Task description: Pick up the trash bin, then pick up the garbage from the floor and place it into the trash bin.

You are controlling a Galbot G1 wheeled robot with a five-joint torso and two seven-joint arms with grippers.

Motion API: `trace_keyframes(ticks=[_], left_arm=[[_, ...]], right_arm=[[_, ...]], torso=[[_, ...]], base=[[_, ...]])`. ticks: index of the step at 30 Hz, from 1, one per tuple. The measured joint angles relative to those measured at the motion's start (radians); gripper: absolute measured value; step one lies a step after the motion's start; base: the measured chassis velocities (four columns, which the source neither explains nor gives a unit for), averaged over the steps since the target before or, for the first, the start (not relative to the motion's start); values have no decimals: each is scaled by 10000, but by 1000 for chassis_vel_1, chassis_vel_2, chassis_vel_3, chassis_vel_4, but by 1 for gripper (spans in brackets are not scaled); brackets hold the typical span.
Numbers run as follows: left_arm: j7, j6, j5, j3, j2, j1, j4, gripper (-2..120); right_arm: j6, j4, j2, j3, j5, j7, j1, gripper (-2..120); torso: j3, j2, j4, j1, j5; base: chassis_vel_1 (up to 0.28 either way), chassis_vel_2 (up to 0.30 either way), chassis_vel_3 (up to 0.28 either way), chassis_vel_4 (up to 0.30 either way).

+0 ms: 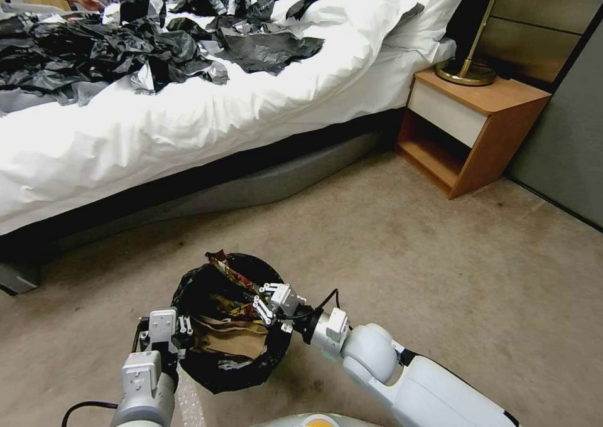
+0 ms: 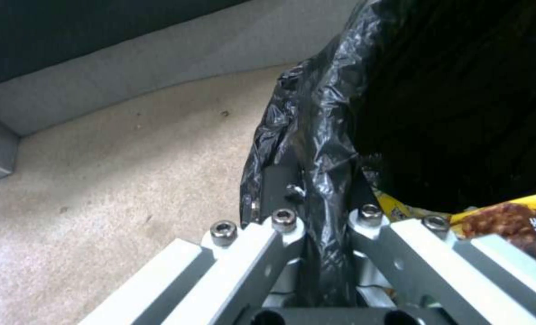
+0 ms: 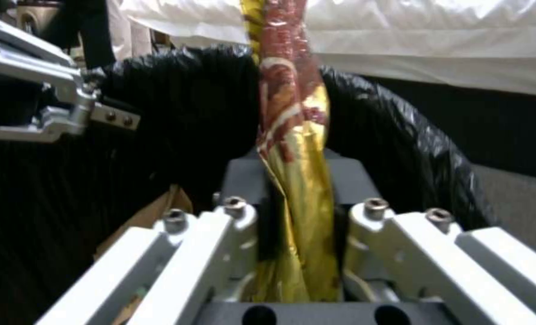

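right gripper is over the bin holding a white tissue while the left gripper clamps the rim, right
Not a tissue: the right wrist view shows the right gripper opening around a gold-and-red snack wrapper. It is over the trash bin, and the left gripper clamps the rim.

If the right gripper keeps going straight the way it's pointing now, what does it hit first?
Probably the black bag liner on the far inner wall of the round trash bin. The right gripper, opening around a gold and red snack wrapper, points across the bin's mouth; depth is unclear.

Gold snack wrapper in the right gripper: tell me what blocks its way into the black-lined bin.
Nothing visible does. The right gripper holds the crinkled gold-and-red snack wrapper above the open bag-lined trash bin, which the left gripper grips by its rim.
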Motion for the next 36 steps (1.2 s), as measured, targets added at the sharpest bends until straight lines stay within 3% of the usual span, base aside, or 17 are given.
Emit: trace_keyframes(ticks=[8, 20, 29, 36], left_arm=[[-5, 0, 13, 40, -6, -48, 3, 0], [-8, -1, 12, -6, -5, -43, 17, 0], [-10, -1, 5, -38, 2, -54, 66, 0], [-12, 5, -5, -162, 51, -85, 202, 0]], right_arm=[[-31, 0, -65, 75, -169, -8, -239, 44], [-31, 306, -193, 143, -269, -30, -416, 92], [-5, 699, -308, 304, -280, -43, -511, 100], [120, 2053, -321, 1123, -297, 139, -633, 100]], torso=[[0, 0, 0, 0, 0], [0, 0, 0, 0, 1], [0, 0, 0, 0, 0], [0, 0, 1, -1, 1]], base=[[0, 0, 0, 0], [0, 0, 0, 0], [0, 0, 0, 0], [0, 0, 0, 0]])
